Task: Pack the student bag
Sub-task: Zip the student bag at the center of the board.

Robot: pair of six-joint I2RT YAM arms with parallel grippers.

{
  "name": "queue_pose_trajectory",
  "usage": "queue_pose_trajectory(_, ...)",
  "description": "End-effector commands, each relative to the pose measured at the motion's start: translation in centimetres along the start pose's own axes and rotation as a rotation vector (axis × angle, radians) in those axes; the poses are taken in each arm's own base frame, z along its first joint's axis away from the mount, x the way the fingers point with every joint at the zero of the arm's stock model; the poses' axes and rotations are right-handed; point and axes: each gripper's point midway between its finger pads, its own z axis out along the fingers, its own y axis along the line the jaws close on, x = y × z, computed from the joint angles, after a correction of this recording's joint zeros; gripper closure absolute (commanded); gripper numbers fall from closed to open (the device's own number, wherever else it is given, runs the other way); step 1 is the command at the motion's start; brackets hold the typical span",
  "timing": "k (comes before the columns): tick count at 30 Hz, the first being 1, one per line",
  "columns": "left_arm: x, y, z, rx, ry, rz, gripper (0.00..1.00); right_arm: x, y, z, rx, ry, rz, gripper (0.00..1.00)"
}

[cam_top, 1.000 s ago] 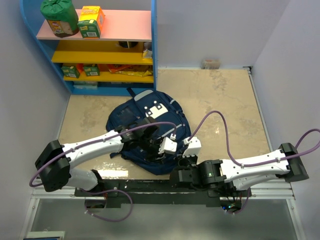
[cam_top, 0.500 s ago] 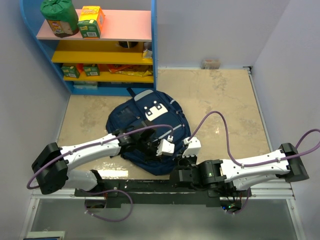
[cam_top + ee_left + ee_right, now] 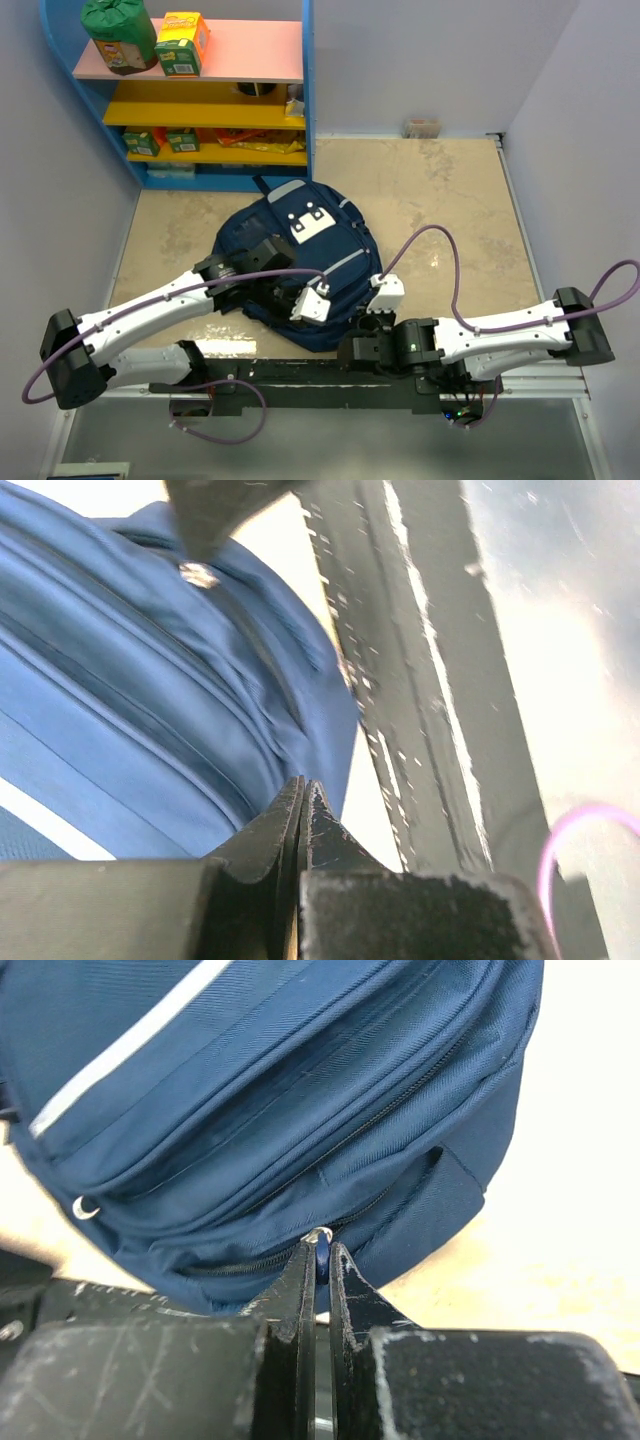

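From above, the left gripper has drawn back toward eight o'clock over the student bag, which lies at twelve o'clock of the arm bases, its zips seemingly unopened; the left wrist view shows those jaws together, apparently empty, while only the right wrist view reveals the right gripper clamped on a blue zipper pull.

White patch on student bag, beyond the left end effector: dark marks, no legible letters.
Shelf cartons, far beyond it: print too small to read.
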Motion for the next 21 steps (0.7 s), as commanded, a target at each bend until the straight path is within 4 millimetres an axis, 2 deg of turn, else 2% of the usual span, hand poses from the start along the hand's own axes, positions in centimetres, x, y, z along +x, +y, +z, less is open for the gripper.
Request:
queue_pose_trajectory(1, 0.6, -2.7, -1.9, 0.092, 0.036, 0.064, 1.0, -0.4, -1.6, 1.4, 0.096, -0.034, -0.027, 1.0)
queue_pose_trajectory(4, 1.2, -3.0, -2.1, 0.082, 0.053, 0.055, 1.0, -1.3, -1.4, 1.5, 0.108, -0.051, -0.015, 1.0)
queue_pose_trajectory(5, 1.0, -2.6, -2.2, 0.058, 0.046, 0.048, 1.0, -1.5, -0.9, 1.3, 0.086, -0.05, -0.033, 1.0)
queue_pose_trajectory(6, 0.3, -1.5, -2.1, 0.006, 0.02, 0.062, 0.96, -1.6, -0.3, 1.2, 0.061, -0.049, -0.027, 1.0)
queue_pose_trajectory(8, -1.0, -0.5, -2.2, -0.055, -0.028, 0.027, 0.75, -1.8, 0.7, 1.1, 0.025, -0.047, -0.006, 1.0)
queue_pose_trajectory(9, -2.0, 0.5, -2.1, -0.094, -0.061, 0.038, 0.54, -1.8, 0.8, 1.1, 0.022, -0.047, -0.007, 1.0)
queue_pose_trajectory(10, -2.4, 0.8, -2.0, -0.108, -0.078, 0.008, 0.45, -1.8, 0.8, 1.1, 0.024, -0.045, -0.008, 1.0)
queue_pose_trajectory(12, -3.0, 1.6, -1.5, -0.125, -0.106, -0.008, 0.33, -2.0, 1.0, 0.9, 0.024, -0.044, -0.002, 1.0)
queue_pose_trajectory(15, -2.0, 2.0, 0.0, -0.114, -0.087, -0.046, 0.33, -2.3, 1.2, 0.6, 0.006, -0.044, 0.016, 1.0)
queue_pose_trajectory(17, -0.5, 1.9, 1.1, -0.103, -0.059, -0.054, 0.32, -2.4, 1.4, 0.5, -0.009, -0.045, 0.037, 1.0)
queue_pose_trajectory(21, 0.7, 1.9, 2.3, -0.099, -0.042, -0.052, 0.35, -2.7, 1.6, 0.2, -0.028, -0.042, 0.052, 1.0)
